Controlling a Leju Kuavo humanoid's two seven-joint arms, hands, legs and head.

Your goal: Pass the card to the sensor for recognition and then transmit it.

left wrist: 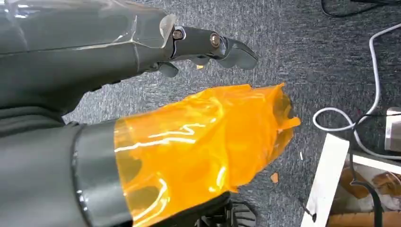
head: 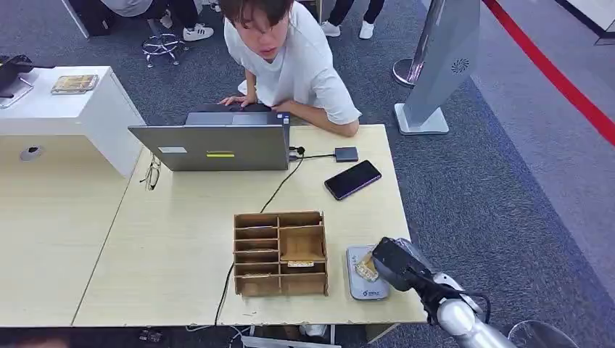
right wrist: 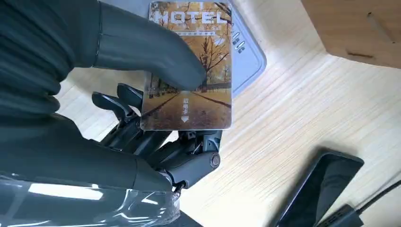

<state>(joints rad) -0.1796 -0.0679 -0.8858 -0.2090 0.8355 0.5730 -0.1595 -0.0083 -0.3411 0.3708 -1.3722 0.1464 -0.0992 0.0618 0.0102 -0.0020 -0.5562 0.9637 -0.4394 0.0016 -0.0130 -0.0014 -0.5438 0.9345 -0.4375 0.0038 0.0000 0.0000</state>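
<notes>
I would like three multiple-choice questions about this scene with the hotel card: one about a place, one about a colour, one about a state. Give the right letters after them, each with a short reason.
1. Where is the card?
A. Over the grey sensor pad
B. On the laptop
C. Inside the wooden organizer

2. What colour is the film on the left hand?
A. Blue
B. Orange
C. White

3. What is the right hand doing?
A. Resting open on the table
B. Holding the phone
C. Holding the card between thumb and fingers

Answers:
1 A: the right wrist view shows the card's far end over the pad.
2 B: the left wrist view shows glossy orange film.
3 C: the thumb presses on the card's face, the fingers lie beneath.
</notes>
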